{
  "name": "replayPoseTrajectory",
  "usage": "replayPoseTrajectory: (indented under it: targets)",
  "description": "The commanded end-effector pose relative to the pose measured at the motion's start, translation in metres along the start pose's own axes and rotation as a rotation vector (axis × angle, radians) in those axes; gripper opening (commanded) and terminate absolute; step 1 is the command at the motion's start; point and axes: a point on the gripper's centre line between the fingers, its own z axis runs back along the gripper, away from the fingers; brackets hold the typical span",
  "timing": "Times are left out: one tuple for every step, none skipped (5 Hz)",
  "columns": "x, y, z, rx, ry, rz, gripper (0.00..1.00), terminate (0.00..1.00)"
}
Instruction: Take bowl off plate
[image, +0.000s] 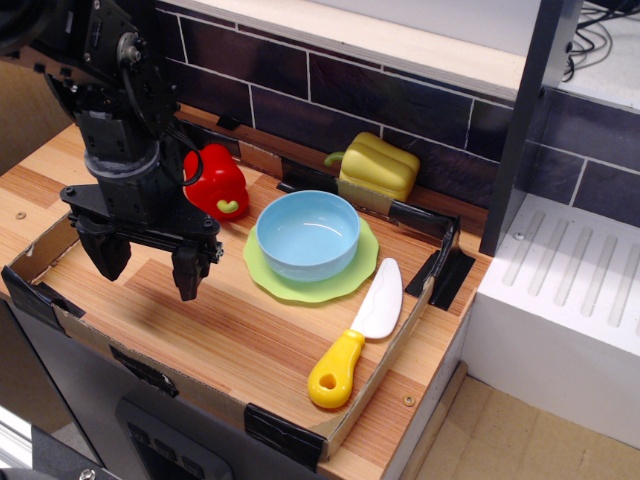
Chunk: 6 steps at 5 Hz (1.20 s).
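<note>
bowl (308, 234) on plate (311, 262), wooden counter (240, 330).

The wooden plank-patterned worktop (230, 330) was bordered by a low cardboard wall with black tape at the corners. On it lay a flat light-green plastic plate (352, 282) with a scalloped rim, near the middle. A red toy pepper (217, 180) sat to the plate's left, a yellow toy pepper (378, 166) behind it, and a white-bladed, yellow-handled toy knife (358, 335) just beside its front-right edge.
</note>
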Motion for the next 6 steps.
replayPoseTrajectory:
  targets:
    - [0.0,0.0,0.0,0.0,0.0,0.0,1.0,0.0]
    - [0.01,-0.007,0.027,-0.037,-0.007,0.153,1.0,0.0]
    - [0.018,-0.019,0.04,-0.039,-0.048,0.217,1.0,0.0]
    - [0.033,-0.032,0.051,-0.058,-0.075,0.285,1.0,0.0]
    - [0.047,-0.05,0.04,-0.046,-0.086,0.339,1.0,0.0]
    - [0.056,-0.058,0.028,-0.063,-0.1,0.407,1.0,0.0]
